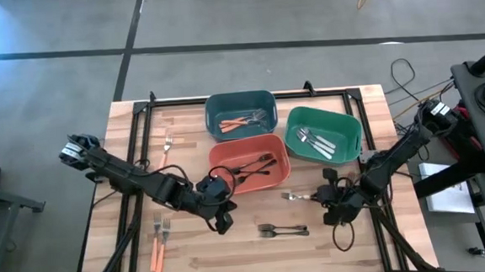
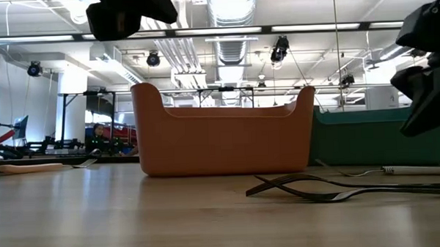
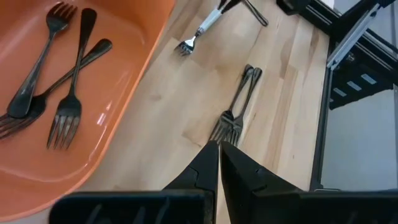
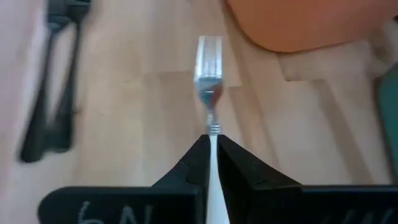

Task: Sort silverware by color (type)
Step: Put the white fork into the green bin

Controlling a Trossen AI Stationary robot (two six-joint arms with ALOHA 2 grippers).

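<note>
Forks [image 1: 159,240] with orange handles at the table's [image 1: 233,259] left, one more [image 1: 167,143] farther back. Left gripper [image 1: 223,222] pinched shut, empty, near the orange bin [image 1: 280,177] holding black forks [image 3: 46,81]. Black pair [image 1: 284,230] flat on the wood. Right gripper [image 1: 324,198] just above a shiny silver fork [image 4: 209,81], white-handled, low over the table.

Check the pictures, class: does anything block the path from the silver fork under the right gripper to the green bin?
Nothing visible does. The right gripper is over the silver fork's handle; bare table separates it from the green bin.
</note>
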